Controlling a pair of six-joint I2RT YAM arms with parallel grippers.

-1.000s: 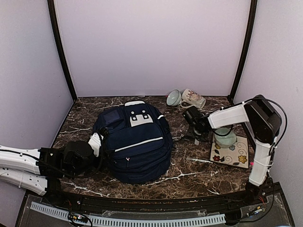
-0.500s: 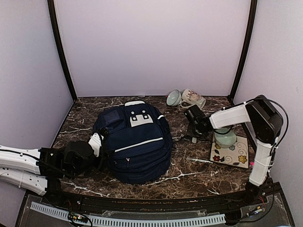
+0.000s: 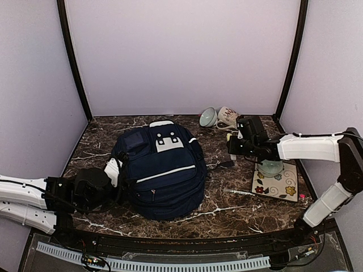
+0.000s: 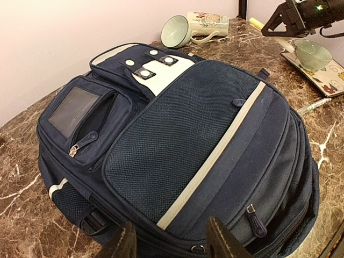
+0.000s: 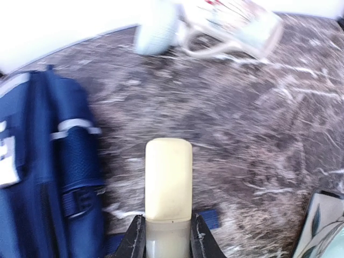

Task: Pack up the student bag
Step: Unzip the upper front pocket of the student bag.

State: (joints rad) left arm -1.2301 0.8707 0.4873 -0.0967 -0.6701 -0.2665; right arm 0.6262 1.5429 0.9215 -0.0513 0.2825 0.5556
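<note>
Student bag [image 3: 163, 173] mid-table — R end effector [image 3: 231, 145] (gripping cream stick [image 3: 229, 137]) just right of it.

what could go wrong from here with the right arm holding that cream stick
The right end effector pinches the cream stick only around its middle, so it may tilt or slip. No wide opening shows on the student bag, so it may have nowhere to go. The mug and bowl lie near that arm; a swing might hit them.

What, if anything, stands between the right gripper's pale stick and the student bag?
Nothing visible. Only bare tabletop separates the right gripper, its fingers shut on the pale stick, from the student bag.
</note>
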